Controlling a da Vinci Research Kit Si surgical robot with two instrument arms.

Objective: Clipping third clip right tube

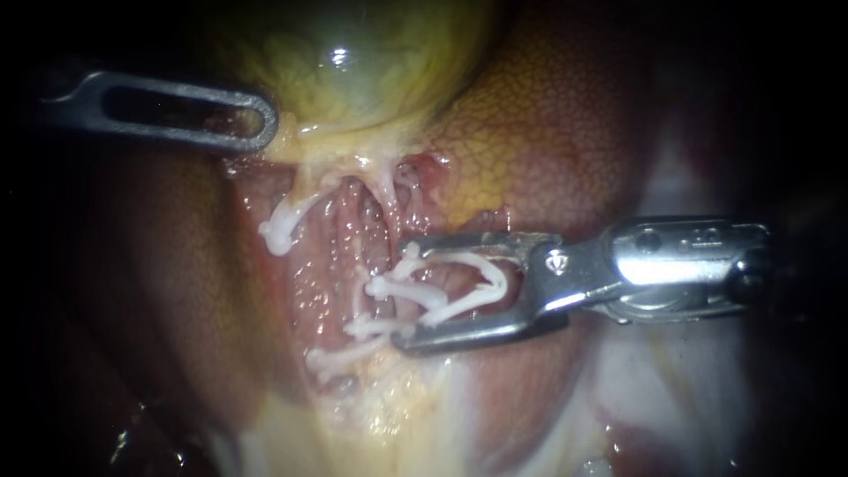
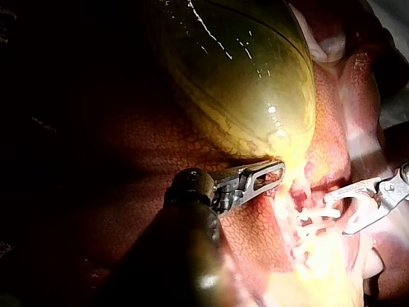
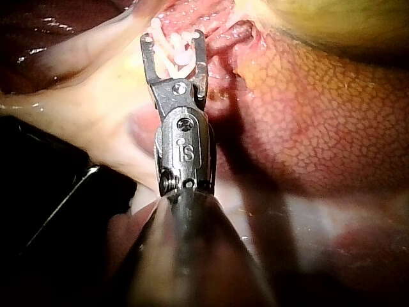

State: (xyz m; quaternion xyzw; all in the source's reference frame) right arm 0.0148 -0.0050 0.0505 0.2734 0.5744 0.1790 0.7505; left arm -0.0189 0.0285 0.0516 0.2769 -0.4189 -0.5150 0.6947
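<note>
Endoscope view: right instrument (image 1: 406, 294) enters from the right, jaws wide apart, holding a clip. The white open clip (image 1: 502, 284) lies between the jaws, with its bend deep in the throat. Its upper arm runs along the upper jaw. Its lower arm runs to the tip of the lower jaw and is held there. The clip's free ends lie at the jaw tips and reach the right tube (image 1: 387, 196), a pale strand that runs from the gallbladder (image 1: 353, 62) towards the jaw tips. I cannot tell whether the arms pass around the tube or only lie against it. Just beyond the lower jaw tip, two closed clips (image 1: 369, 327) sit side by side across the same strand. A further clip (image 1: 278, 234) sits well ahead of the jaws, on a separate strand. The liver (image 1: 565, 132) lies beside and under the upper jaw. Left instrument (image 1: 263, 124) enters from the left; its slotted jaws lie together on the yellow tissue at the gallbladder's base, well apart from the right instrument. Right wrist view: right instrument's (image 3: 174, 38) jaws form a wide fork with white clip material between the tips.
</note>
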